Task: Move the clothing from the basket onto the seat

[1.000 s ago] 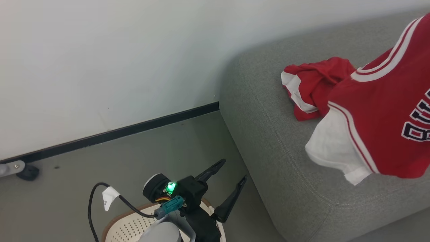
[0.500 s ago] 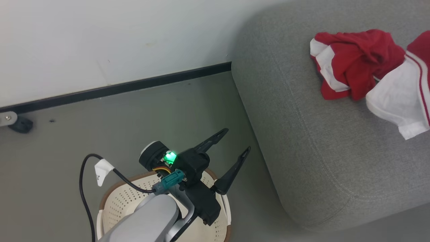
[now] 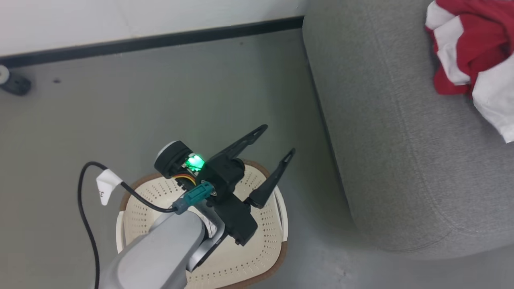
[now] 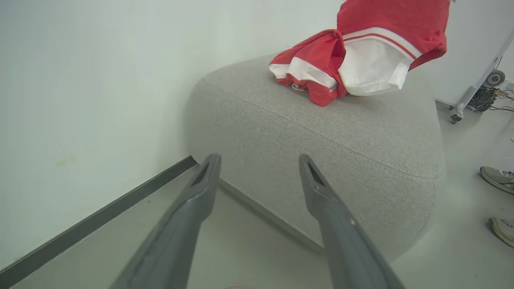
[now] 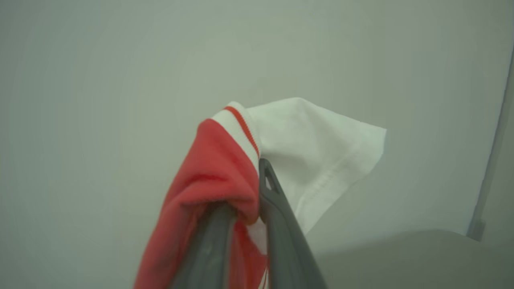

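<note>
Your head camera has tipped down since a second ago: the basket (image 3: pixel 265 245) shows fuller, the seat (image 3: pixel 393 160) and clothing (image 3: pixel 482 40) pushed to the upper right. Head view: left end effector (image 3: pixel 278 139) over the basket, fingers apart, empty. Left wrist view: a crumpled garment (image 4: pixel 317 60) lies on the seat; the jersey (image 4: pixel 393 16) hangs just above it. Right wrist view: right end effector (image 5: pixel 245 188) clamped on that jersey. Seat lies below it; you'd lower the right arm and release.

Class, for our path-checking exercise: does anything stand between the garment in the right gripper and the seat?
Nothing visible. The held garment hangs over the seat, beside a crumpled red garment already lying on it.
</note>
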Tool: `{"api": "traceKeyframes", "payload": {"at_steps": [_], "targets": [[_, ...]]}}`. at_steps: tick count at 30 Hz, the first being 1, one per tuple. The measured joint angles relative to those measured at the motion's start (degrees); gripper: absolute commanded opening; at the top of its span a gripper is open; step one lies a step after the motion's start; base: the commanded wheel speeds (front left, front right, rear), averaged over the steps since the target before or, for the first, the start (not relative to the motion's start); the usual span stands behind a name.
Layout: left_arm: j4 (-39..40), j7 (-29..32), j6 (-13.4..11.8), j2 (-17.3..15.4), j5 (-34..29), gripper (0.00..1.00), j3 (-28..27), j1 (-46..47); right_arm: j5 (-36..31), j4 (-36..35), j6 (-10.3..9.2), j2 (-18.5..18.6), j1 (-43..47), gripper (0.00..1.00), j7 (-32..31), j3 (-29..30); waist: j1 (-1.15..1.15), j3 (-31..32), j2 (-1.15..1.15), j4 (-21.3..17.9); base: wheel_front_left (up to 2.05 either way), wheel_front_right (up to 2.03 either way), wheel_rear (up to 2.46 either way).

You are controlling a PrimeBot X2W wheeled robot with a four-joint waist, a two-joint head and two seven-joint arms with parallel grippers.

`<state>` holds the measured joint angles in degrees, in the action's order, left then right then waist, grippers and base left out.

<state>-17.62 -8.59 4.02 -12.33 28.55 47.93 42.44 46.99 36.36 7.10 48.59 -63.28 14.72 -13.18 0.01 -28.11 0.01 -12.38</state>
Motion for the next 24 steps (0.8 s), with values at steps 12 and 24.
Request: {"api": "traceKeyframes", "payload": {"at_steps": [12, 24], "targets": [[0.57, 0.62, -0.55, -0.67, -0.54, 1.00, -0.89, 2.25, -3.74, 8.42, 0.02, -6.31, 0.62, 0.00, -0.01, -7.21, 0.00, -6.82, 0.00, 1.59, 0.00, 0.00, 0.00], [-0.74, -0.18, -0.54, -0.90, -0.55, 1.00, -1.12, 2.18, -4.33, 18.24, 0.03, -8.75, 0.69, 0.00, -4.45, -12.11, -0.01, -6.36, -0.01, 1.61, 0.00, 0.00, 0.00]]}}
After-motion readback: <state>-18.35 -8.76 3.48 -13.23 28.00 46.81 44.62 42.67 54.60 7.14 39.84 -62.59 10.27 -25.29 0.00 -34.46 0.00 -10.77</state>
